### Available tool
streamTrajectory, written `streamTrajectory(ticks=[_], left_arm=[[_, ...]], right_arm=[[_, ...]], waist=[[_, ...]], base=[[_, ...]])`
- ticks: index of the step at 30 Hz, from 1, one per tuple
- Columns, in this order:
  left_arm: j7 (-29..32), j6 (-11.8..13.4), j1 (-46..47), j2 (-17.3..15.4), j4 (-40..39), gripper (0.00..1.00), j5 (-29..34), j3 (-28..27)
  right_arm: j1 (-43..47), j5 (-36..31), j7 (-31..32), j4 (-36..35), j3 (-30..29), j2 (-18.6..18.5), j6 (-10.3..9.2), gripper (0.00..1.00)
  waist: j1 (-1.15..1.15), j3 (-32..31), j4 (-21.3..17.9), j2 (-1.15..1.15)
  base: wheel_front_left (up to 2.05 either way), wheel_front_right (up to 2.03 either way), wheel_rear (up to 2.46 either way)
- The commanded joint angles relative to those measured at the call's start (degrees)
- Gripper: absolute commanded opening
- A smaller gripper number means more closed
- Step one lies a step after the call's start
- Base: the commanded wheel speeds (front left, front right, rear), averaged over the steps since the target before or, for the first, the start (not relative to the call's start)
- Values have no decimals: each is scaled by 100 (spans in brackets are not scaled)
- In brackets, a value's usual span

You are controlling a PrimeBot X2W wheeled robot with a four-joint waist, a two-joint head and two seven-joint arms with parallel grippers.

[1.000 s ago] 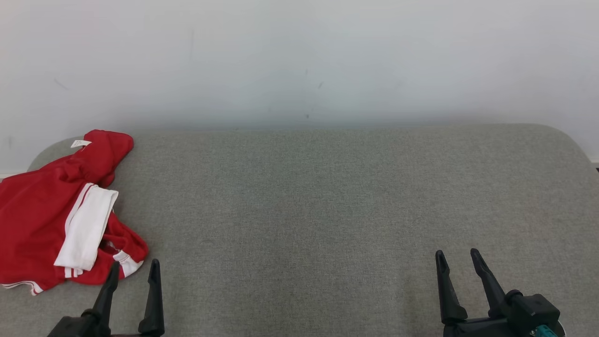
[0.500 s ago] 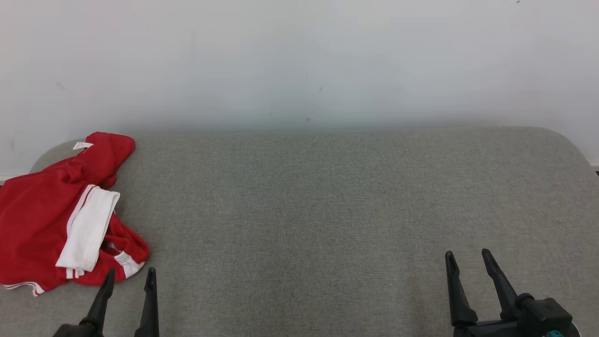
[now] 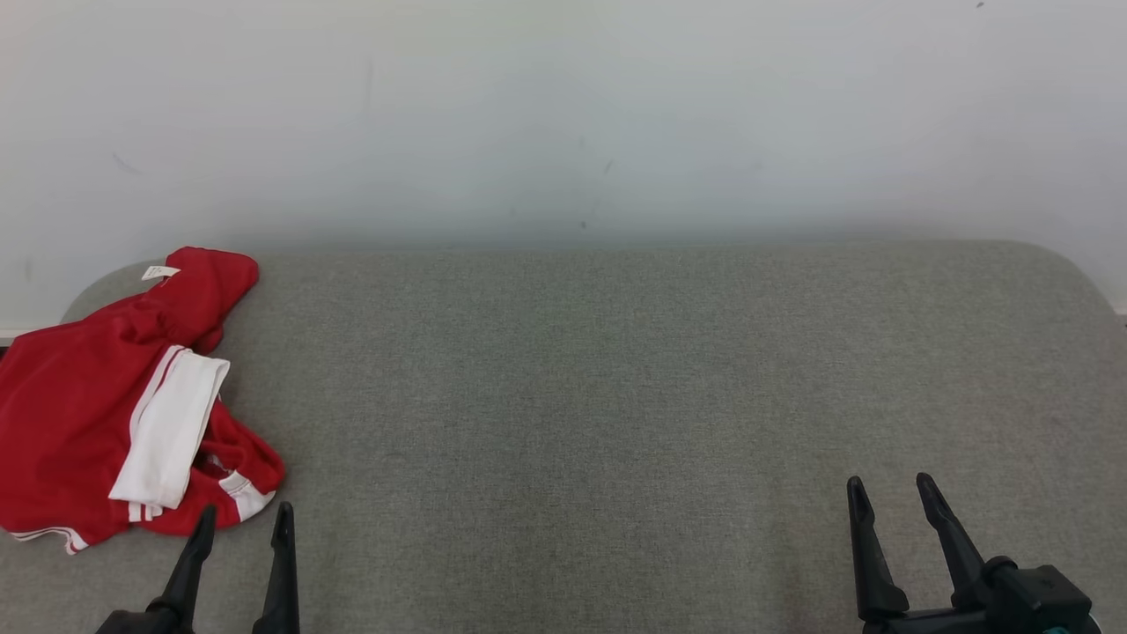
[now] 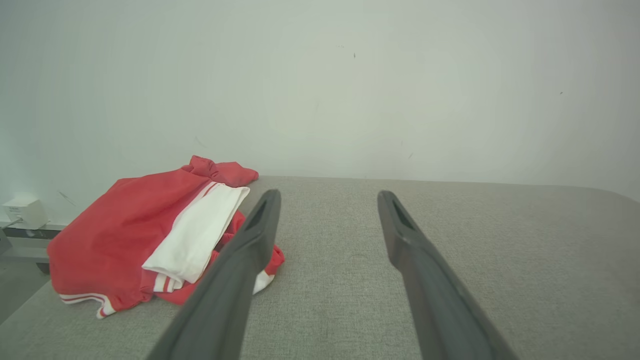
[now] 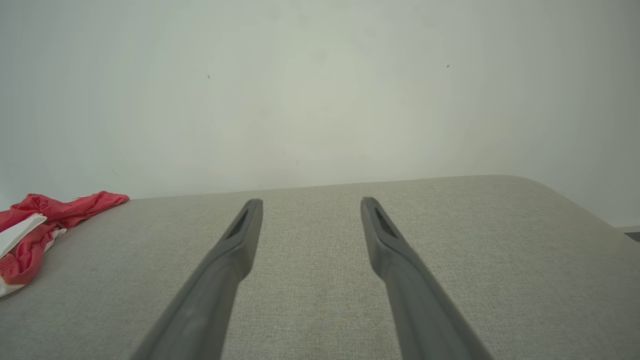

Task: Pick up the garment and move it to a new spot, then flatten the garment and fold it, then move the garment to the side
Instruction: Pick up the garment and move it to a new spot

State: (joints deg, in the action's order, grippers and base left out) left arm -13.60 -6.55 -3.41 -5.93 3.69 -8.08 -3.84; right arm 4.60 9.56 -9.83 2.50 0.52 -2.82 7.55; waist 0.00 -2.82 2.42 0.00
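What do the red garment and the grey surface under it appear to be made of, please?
Red garment: probably a thin synthetic sports knit, smooth-looking. It crumples into soft folds, with a white panel and stripe trim. Grey surface: seemingly matte woven upholstery fabric. A fine flecked weave shows, and the rounded corners hint at padding.

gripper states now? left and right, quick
Left gripper: open, nothing held; the red garment lies by its fingertips.
Right gripper: open, nothing held.
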Motion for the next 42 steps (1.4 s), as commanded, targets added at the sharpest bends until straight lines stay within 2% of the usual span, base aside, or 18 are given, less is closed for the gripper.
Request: streamTrajectory(ticks=[1, 6, 12, 32, 38, 42], left_arm=[[24, 27, -58, -26, -31, 100, -33, 3], [38, 52, -66, -49, -51, 100, -50, 10], [78, 106, 19, -112, -41, 100, -55, -2], [51, 249, 265, -278, 247, 100, -122, -1], [43, 295, 287, -340, 324, 100, -155, -31], [30, 316, 261, -370, 354, 100, -178, -68]], right_arm=[[40, 20, 15, -24, -7, -11, -12, 100], [58, 32, 0, -15, 0, -11, -12, 100], [40, 93, -14, 39, 65, -11, -12, 100], [-93, 190, -101, 404, 282, -11, -12, 100], [-156, 218, -142, 521, 371, -11, -12, 100], [-187, 229, -159, 567, 416, -11, -12, 100]], waist=[[0, 1, 7, 0], [0, 3, 67, 0], [0, 45, 334, 0], [0, 119, 2040, 0], [0, 103, 2429, 0], [0, 91, 2547, 0]], base=[[0, 0, 0], [0, 0, 0], [0, 0, 0], [0, 0, 0], [0, 0, 0], [0, 0, 0]])
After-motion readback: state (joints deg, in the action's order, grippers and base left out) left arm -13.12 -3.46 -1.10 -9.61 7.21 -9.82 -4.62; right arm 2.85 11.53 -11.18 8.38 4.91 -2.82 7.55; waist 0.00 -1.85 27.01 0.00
